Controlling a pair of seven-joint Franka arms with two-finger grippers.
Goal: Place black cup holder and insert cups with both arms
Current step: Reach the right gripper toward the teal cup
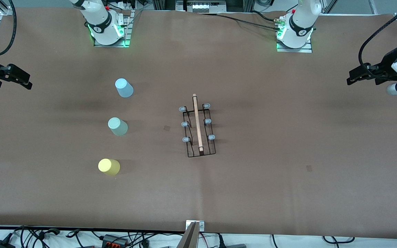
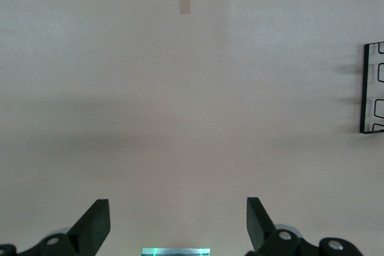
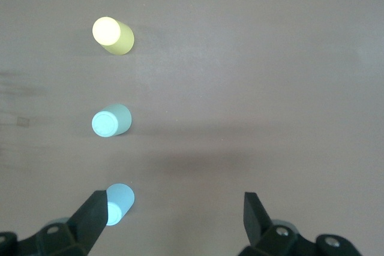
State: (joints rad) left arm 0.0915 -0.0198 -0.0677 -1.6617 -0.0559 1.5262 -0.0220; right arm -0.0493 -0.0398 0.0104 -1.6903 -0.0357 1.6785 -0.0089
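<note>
From the front view, the small black wire cup holder with its light wooden rod and grey-capped pegs (image 1: 198, 126) sits mid-surface on the brown surface (image 1: 271, 179), while three upturned plastic cups stand in a line toward the right arm's end: the light blue tumbler (image 1: 124, 88) farthest from the camera, the pale mint green tumbler (image 1: 117, 126) in the middle, the yellow tumbler (image 1: 109, 167) nearest. The left tool (image 1: 358, 74) and right tool (image 1: 12, 77) hang at the two ends, both arms waiting. The left wrist view shows the left tool (image 2: 177, 223) with fingers spread apart over bare surface, only an edge of the holder (image 2: 372, 88) in sight (so a reach for it starts nearly blind and could nudge the light frame askew). The right wrist view shows the right tool (image 3: 174, 223) likewise spread and empty, and all three cups, blue (image 3: 119, 201), mint (image 3: 110, 120), yellow (image 3: 113, 34). They stand in one line, so a finger closing on one might tip a neighbour, I judge.
</note>
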